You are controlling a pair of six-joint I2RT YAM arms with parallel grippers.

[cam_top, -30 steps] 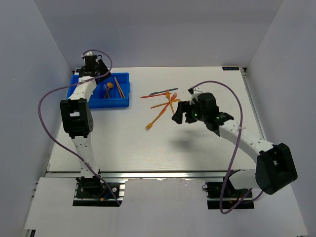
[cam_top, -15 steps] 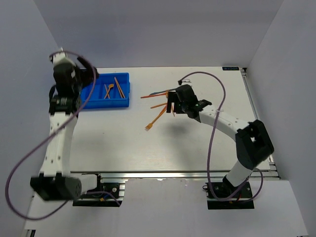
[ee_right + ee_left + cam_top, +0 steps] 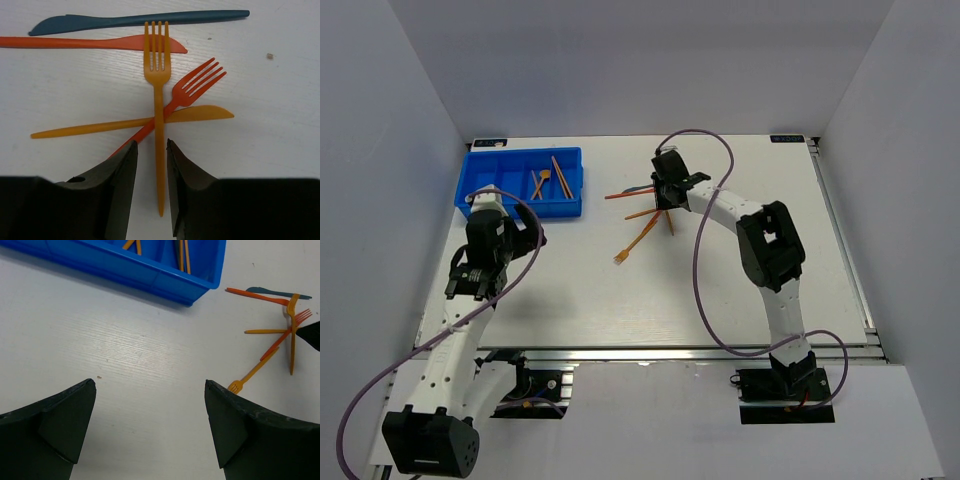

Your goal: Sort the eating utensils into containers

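Note:
Loose eating utensils lie crossed mid-table: a yellow-orange fork [image 3: 156,65] on top of a red fork [image 3: 197,82] and a yellow knife [image 3: 100,127], with a red-orange knife [image 3: 90,42] and a dark blue knife [image 3: 140,21] beyond. My right gripper [image 3: 151,150] [image 3: 665,195] is low over this pile. Its jaws are narrowed on either side of the yellow-orange fork's handle, with slim gaps showing. The blue tray of containers [image 3: 550,210] [image 3: 150,275] holds a few orange utensils [image 3: 542,180]. In front of the tray, over bare table, my left gripper [image 3: 150,430] [image 3: 510,232] is wide open and empty.
One more orange fork [image 3: 638,240] [image 3: 255,372] lies at the pile's near edge. Grey walls enclose the table on the left, back and right. The right arm's purple cable arcs above the table's right half.
My left arm drew back from the tray to the near left of the table, jaws fully open. My right arm reached out to the pile and its jaws narrowed around the fork handle.

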